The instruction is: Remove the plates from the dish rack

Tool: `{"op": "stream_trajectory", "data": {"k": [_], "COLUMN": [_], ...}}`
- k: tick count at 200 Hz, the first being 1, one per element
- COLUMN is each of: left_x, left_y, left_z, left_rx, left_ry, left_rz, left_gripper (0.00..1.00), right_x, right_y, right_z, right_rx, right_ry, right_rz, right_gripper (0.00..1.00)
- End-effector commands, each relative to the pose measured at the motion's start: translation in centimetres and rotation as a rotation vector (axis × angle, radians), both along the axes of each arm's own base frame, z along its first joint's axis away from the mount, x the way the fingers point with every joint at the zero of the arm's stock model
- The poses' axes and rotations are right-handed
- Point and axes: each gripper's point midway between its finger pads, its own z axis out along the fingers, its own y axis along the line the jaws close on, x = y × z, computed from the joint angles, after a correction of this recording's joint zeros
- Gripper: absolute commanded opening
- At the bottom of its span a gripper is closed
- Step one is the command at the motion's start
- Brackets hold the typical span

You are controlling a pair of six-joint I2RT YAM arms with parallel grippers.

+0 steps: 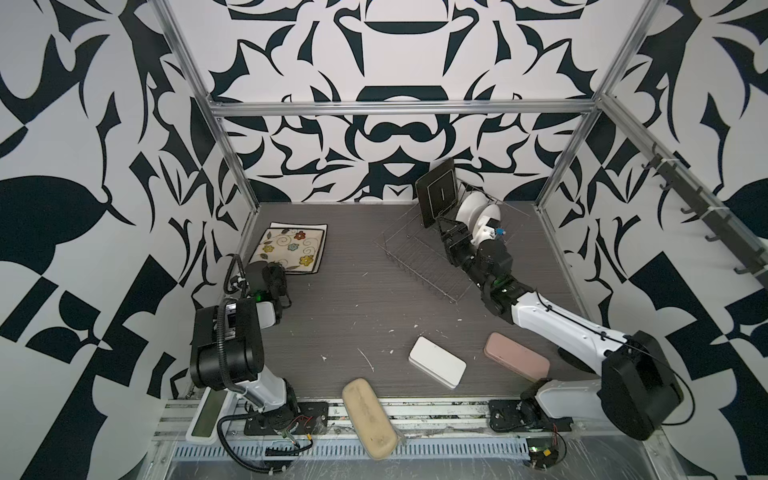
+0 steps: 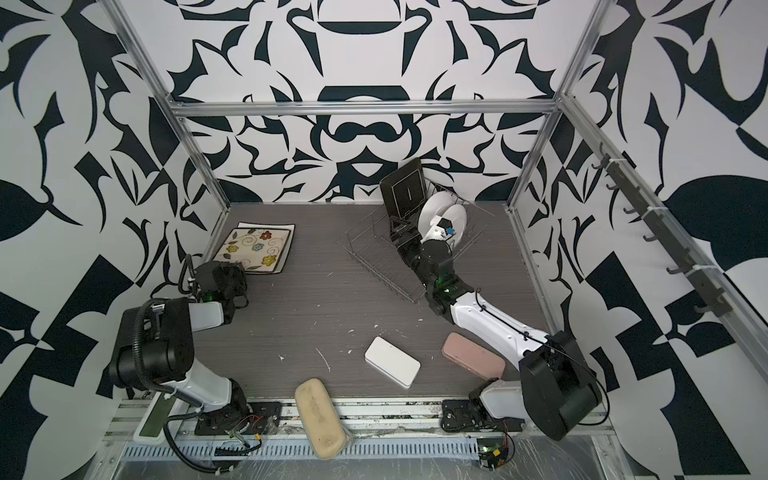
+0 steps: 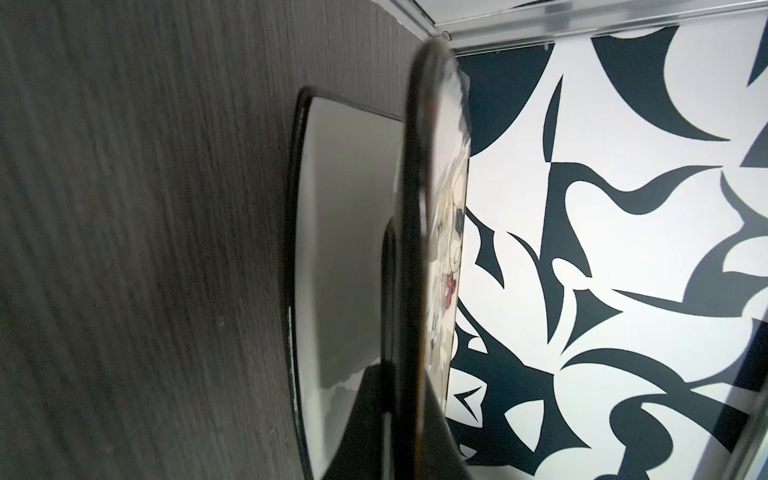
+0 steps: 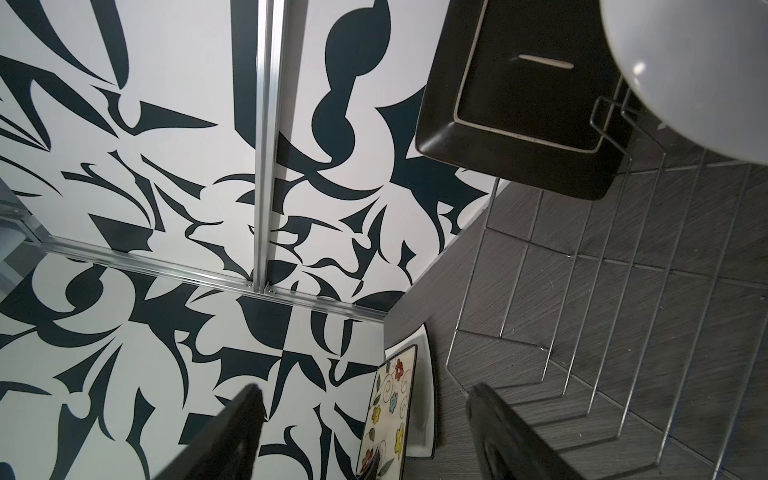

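Toward the back right in both top views, the dish rack point(image 1: 419, 257) holds a black square plate point(image 1: 437, 195) upright at its far end, with two round white plates point(image 1: 473, 212) beside it. The right gripper point(image 1: 451, 230) hovers above the rack, just before the black plate. Back left, the left gripper point(image 1: 276, 272) meets the flowered plate point(image 1: 291, 249).

Left wrist: the jaws pinch that plate's rim (seen edge-on) above a white square plate point(image 3: 340, 208) on the table point(image 3: 145, 249).

Right wrist: the jaws stand wide, nothing between them.
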Motion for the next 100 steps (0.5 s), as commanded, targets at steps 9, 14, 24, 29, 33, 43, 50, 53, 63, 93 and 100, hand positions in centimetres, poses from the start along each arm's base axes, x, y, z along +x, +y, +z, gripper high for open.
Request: {"op": "stream_trajectory", "data": {"k": [9,14,24,29,33,43,50,53,63,93,100], "left_x": [3.6,3.7,3.9,4.0,4.1,4.3,4.4,4.4,4.5,4.6,4.7], "left_y": [0.6,0.6,0.5,0.5,0.5,0.3,0.3,0.3,0.4,0.4,0.4], "left_z": [8.7,8.6,8.7,8.6,8.6,8.5,8.4,8.3,8.2,7.7,7.6], "left_rx": [0.058,0.058,0.057,0.055,0.053,0.049,0.048,0.046,0.044,0.041,0.04], "left_ry": [-0.301,-0.302,-0.307,-0.308,-0.307,-0.309,-0.308,-0.307,-0.306,-0.3,-0.301], "left_rz": [-0.016,-0.019,-0.025,-0.028,-0.032,-0.038,-0.041,-0.042,-0.041,-0.04,-0.04], "left_gripper": [0.0,0.0,0.0,0.0,0.0,0.0,0.0,0.0,0.0,0.0,0.0], "right_x": [-0.3,-0.2,-0.2,-0.2,-0.2,-0.2,-0.2,-0.1,-0.1,-0.1,-0.1], "right_y": [-0.3,-0.3,-0.3,-0.3,-0.3,-0.3,-0.3,-0.3,-0.3,-0.3,-0.2], "right_z": [3.7,3.6,3.7,3.6,3.6,3.5,3.5,3.5,3.4,3.5,3.5], "right_rx": [0.029,0.027,0.025,0.024,0.023,0.022,0.021,0.021,0.02,0.024,0.023], "right_ry": [-0.087,-0.086,-0.087,-0.085,-0.085,-0.082,-0.083,-0.081,-0.079,-0.079,-0.079], "right_rz": [-0.002,-0.003,-0.003,-0.004,-0.004,-0.006,-0.006,-0.006,-0.004,-0.004,-0.004], "right_gripper": [0.81,0.81,0.81,0.81,0.81,0.81,0.81,0.81,0.81,0.8,0.8]}}
